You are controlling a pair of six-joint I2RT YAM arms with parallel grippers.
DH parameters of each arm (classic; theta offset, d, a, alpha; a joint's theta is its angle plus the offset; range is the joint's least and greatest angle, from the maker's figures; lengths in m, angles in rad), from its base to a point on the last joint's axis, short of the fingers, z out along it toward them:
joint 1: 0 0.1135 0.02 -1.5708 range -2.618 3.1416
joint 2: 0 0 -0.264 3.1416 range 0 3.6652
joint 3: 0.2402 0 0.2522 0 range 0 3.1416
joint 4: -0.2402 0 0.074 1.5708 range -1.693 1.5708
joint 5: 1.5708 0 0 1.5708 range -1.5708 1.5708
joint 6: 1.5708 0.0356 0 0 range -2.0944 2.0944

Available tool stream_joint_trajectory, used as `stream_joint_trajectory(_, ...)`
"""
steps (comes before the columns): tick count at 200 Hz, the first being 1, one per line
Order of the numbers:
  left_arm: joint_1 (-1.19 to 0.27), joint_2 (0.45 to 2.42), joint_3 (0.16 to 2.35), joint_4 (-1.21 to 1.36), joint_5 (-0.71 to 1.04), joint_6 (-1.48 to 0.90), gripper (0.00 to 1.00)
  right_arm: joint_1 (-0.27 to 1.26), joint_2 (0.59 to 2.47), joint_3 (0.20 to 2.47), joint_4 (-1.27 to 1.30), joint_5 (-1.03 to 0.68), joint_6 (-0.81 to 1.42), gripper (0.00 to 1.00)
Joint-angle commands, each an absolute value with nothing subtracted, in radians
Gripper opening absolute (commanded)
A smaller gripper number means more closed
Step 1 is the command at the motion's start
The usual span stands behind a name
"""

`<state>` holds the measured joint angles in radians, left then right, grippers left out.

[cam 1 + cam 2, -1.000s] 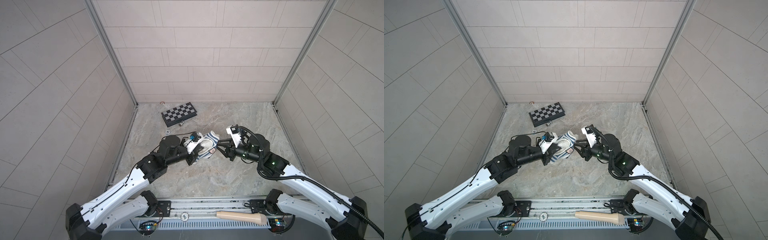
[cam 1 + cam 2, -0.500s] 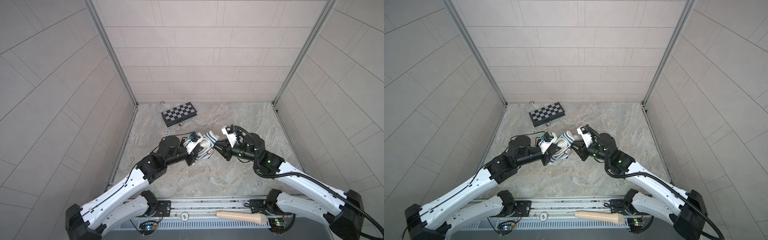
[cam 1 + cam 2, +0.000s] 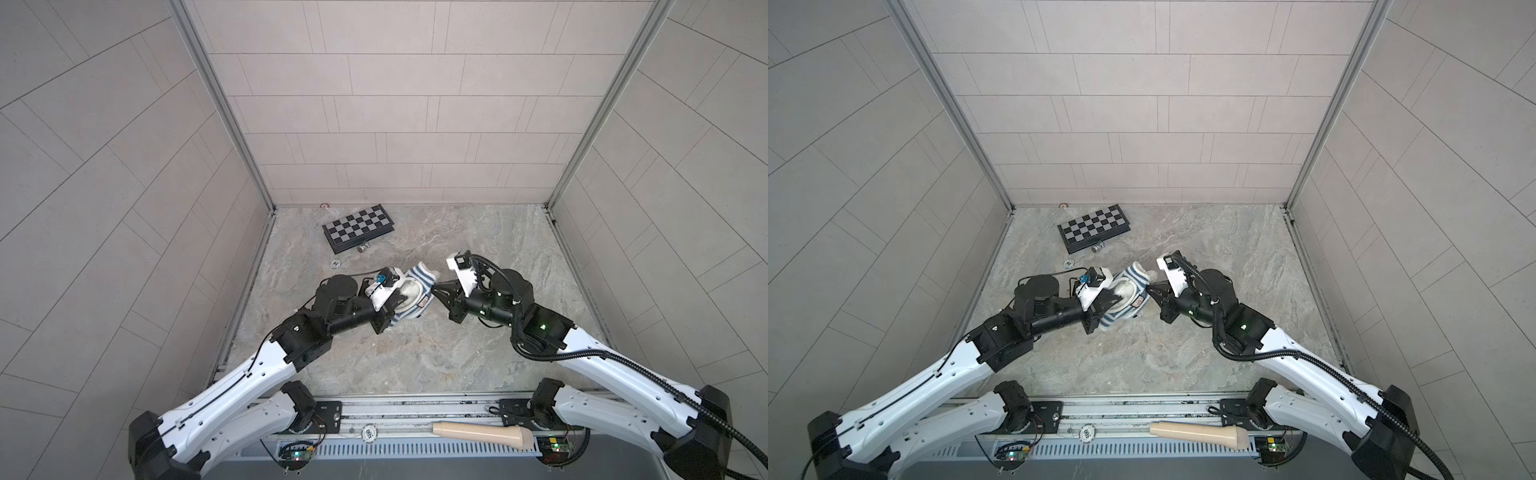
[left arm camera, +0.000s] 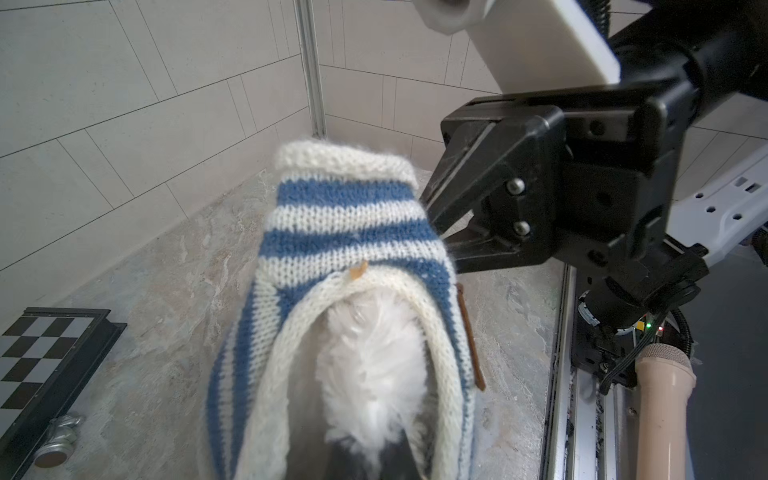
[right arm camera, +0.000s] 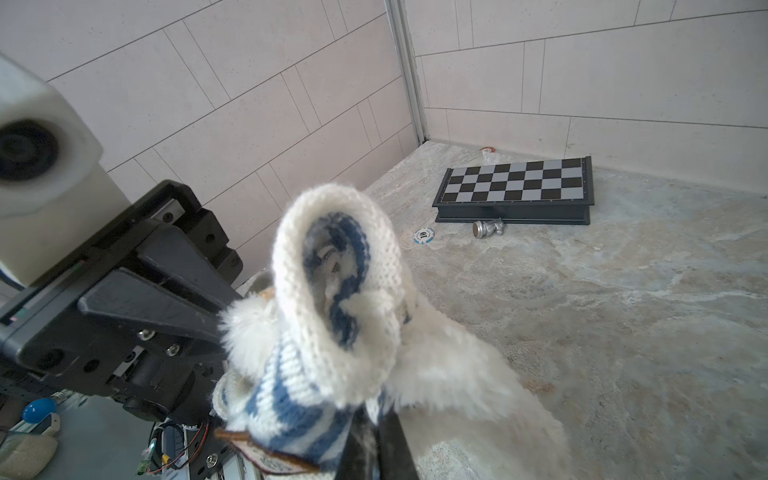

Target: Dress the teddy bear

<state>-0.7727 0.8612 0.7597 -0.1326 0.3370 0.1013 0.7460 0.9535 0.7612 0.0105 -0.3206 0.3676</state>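
Blue-and-white knit of the striped shirt (image 4: 349,232) sits partly drawn over the teddy bear (image 4: 374,365), which is held between both arms. The left gripper (image 3: 391,308) is clamped on white fur inside the shirt's opening, apparently to anchor the body. Opposite it, the right gripper (image 4: 440,235) is closed, pinching the knit's side, probably to tug it further on. Beyond the fingertips, well apart on the table (image 3: 415,357), lie a poker chip (image 5: 424,235), a chess piece (image 5: 488,227) and the chessboard (image 5: 515,187).

Fluffy plush teddy bear (image 5: 457,365), knitted shirt (image 4: 353,216)
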Motion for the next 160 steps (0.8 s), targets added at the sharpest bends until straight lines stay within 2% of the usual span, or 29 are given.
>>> stream_joint_trajectory(1,-0.773,0.822,0.752,-0.110,0.351,0.098,0.00,0.719,0.943,0.770,-0.048,-0.168,0.381,0.00)
stream_joint_trajectory(52,-0.798,0.810,0.752,-0.135,0.336,0.115,0.00,0.690,0.945,0.791,-0.064,-0.082,0.411,0.00)
stream_joint_trajectory(94,-0.808,0.805,0.752,-0.138,0.323,0.117,0.00,0.695,0.955,0.805,-0.042,-0.161,0.390,0.00)
stream_joint_trajectory(130,-0.807,0.798,0.751,-0.122,0.335,0.104,0.00,0.689,0.953,0.780,-0.067,-0.117,0.407,0.00)
stream_joint_trajectory(160,-0.808,0.772,0.732,-0.061,0.343,0.054,0.00,0.682,1.030,0.813,-0.145,-0.108,0.402,0.00)
